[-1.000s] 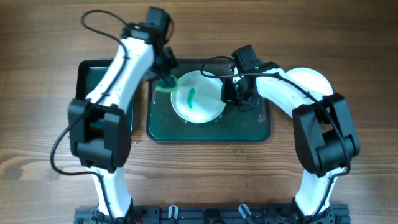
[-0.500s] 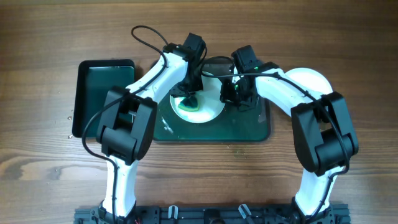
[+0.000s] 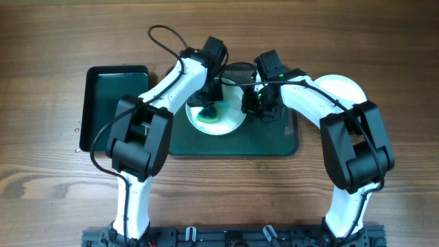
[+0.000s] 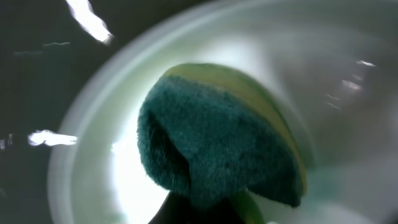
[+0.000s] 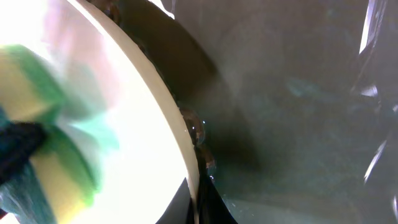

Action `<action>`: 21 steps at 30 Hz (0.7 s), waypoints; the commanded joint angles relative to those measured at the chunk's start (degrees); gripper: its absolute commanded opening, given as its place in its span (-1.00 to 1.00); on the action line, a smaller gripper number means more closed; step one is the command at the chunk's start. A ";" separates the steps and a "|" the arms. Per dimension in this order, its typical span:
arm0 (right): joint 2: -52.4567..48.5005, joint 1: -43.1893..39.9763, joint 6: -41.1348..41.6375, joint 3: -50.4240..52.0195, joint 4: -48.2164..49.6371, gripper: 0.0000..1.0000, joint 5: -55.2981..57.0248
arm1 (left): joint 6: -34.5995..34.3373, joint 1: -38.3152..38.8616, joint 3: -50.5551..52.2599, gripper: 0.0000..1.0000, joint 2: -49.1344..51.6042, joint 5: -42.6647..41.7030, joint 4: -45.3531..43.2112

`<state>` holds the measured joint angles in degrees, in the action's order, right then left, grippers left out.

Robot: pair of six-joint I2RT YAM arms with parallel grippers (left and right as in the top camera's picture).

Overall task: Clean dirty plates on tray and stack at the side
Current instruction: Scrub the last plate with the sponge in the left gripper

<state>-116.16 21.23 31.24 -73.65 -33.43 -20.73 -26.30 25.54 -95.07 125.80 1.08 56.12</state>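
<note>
The left gripper [image 3: 208, 103] is over the plate [image 3: 232, 118], and presses the sponge [image 3: 206, 115] down on the plate's left half. A second ago it hung at the tray's left end with the sponge in the air, and the green smear lay bare at the plate's centre. Half a second ago the sponge was already on the plate, and it has hardly shifted since. The sponge now covers the smear, with only a faint green tint showing on the white around it.

In the left wrist view the sponge [image 4: 217, 149] fills the middle, dark green face up with a yellow edge. It is bent, pinched between the claws from below, with the plate [image 4: 348, 93] blurred behind it.

The right gripper [image 3: 255, 103] has stayed at the plate's right rim through all three frames. In the right wrist view the rim of the plate [image 5: 124, 124] runs down between its claws, which are closed on the rim. A shadow lies under that edge on the wet green floor of the tray [image 5: 298, 124].

The plate sits in the middle of the tray [image 3: 274, 140], as before. A side plate [image 3: 343, 86] lies on the table [image 3: 55, 41] right of the tray, partly hidden by the right arm and unmoved. The small tray [image 3: 113, 103] lies at the far left, now mostly in view since the left arm has swung mostly off it.
</note>
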 commanded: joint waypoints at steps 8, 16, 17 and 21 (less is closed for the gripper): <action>-1.64 0.13 -0.61 0.11 -0.22 -0.91 0.09 | 18.27 -0.37 -0.09 -0.92 1.03 -32.20 -4.07; -1.64 0.13 -0.63 0.11 -0.42 -0.91 0.09 | 11.47 -1.42 -0.09 -0.92 1.03 -9.35 -8.66; -1.62 0.13 -0.66 0.11 -0.39 -0.91 0.09 | 8.66 -1.99 -0.09 -0.92 1.03 -2.16 -8.44; -1.64 0.13 -0.70 0.11 -0.42 -0.92 0.09 | 3.41 -4.07 -0.09 -0.92 1.03 11.76 -6.91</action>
<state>-116.18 21.23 31.24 -73.65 -33.47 -20.78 -16.95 23.73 -95.11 125.93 -3.84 48.03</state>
